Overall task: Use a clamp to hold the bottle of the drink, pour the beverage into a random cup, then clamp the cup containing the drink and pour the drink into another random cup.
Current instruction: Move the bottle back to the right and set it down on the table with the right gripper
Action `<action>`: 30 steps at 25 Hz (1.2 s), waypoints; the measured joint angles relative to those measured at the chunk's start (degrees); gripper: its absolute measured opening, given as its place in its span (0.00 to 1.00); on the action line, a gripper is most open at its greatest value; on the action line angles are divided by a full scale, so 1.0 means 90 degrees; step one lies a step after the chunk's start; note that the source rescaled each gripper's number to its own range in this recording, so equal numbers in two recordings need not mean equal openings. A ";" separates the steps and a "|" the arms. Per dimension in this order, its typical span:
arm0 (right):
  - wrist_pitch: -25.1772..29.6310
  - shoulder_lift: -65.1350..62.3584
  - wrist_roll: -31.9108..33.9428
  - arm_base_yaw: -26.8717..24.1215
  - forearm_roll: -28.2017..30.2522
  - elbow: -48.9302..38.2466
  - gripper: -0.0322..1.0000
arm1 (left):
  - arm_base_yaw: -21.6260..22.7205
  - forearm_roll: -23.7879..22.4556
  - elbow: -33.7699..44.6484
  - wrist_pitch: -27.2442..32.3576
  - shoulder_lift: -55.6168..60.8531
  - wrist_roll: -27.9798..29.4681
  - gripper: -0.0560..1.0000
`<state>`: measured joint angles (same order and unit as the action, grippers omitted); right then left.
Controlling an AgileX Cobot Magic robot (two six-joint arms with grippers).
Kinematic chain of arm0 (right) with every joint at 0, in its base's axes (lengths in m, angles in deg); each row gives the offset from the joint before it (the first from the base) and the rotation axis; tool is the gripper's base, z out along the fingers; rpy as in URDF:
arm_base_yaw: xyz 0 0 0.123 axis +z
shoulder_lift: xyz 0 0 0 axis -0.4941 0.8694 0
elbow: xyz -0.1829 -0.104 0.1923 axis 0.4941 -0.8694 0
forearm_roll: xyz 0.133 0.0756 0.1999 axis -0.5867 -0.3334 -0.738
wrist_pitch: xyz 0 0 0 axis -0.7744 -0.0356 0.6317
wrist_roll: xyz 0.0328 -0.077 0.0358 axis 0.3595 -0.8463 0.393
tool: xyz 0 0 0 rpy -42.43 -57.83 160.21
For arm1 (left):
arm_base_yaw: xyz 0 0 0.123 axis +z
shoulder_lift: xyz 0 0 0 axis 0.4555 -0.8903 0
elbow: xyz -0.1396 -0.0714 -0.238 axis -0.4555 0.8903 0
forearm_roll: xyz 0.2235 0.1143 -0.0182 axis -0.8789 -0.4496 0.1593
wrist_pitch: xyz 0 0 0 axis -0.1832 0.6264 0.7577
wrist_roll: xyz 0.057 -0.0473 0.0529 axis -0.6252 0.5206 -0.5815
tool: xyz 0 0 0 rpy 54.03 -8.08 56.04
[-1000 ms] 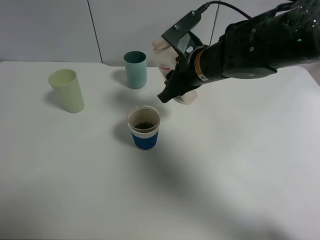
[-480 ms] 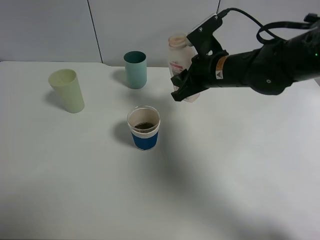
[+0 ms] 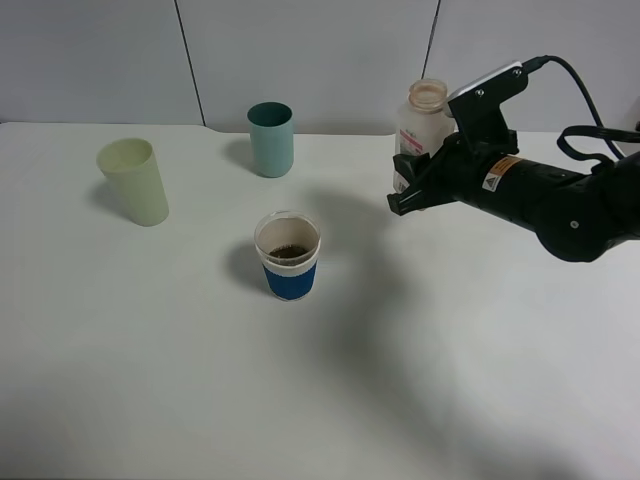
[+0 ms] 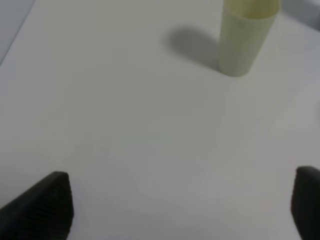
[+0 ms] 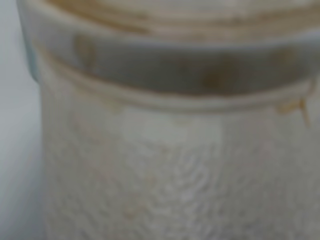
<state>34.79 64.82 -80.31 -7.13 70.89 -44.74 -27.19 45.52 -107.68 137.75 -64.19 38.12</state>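
A: What is the right gripper (image 3: 408,185) doing?
B: It is clasping the uncapped bottle (image 3: 420,125) upright at the far right of the table (image 3: 480,380), well apart from the cups. The gripper is hiding whether the base is touching down.
A: So it is parking it?
B: I am judging so. It should be keeping the bottle vertical and lowering until the base is sitting flat. Then it should be opening and drawing away without nudging it.
A: And the left gripper (image 4: 180,210)?
B: It is hanging spread wide, gripping nothing, with the pale green cup (image 3: 133,182) ahead of it.
A: What are the containers holding?
B: The blue-banded paper cup (image 3: 288,258) is carrying a little dark drink low inside. I am not seeing into the teal cup (image 3: 270,140) or the pale one. How much is in the bottle is not showing.
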 joint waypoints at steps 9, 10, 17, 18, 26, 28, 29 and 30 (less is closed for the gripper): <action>-0.0800 0.0571 -0.0207 -0.0019 -0.0239 -0.0146 0.03 | 0.0000 0.0000 0.0000 0.0000 0.0000 0.0000 0.95; -0.0937 0.0675 -0.0202 -0.0019 -0.0239 -0.0146 0.03 | 0.0000 0.0000 0.0000 0.0000 0.0000 0.0000 0.95; -0.1809 0.1202 -0.0132 -0.0019 -0.0244 -0.0146 0.03 | 0.0000 0.0000 0.0000 0.0000 0.0000 0.0000 0.95; -0.1949 0.1266 -0.0132 -0.0019 -0.0244 -0.0146 0.03 | 0.0000 0.0000 0.0000 0.0000 0.0000 0.0000 0.95; -0.2682 0.1881 0.0269 -0.0019 -0.0298 -0.0140 0.03 | 0.0000 0.0000 0.0000 0.0000 0.0000 0.0000 0.95; -0.2791 0.1954 0.0387 -0.0019 -0.0317 -0.0140 0.03 | 0.0000 0.0000 0.0000 0.0000 0.0000 0.0000 0.95; -0.2859 0.1984 0.0425 -0.0019 -0.0321 -0.0140 0.03 | 0.0000 0.0000 0.0000 0.0000 0.0000 0.0000 0.95; -0.2893 0.2007 0.0441 -0.0019 -0.0328 -0.0140 0.03 | 0.0000 0.0000 0.0000 0.0000 0.0000 0.0000 0.95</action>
<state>8.75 82.88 -76.34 -7.30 67.94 -46.00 -27.19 45.52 -107.68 137.75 -64.19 38.12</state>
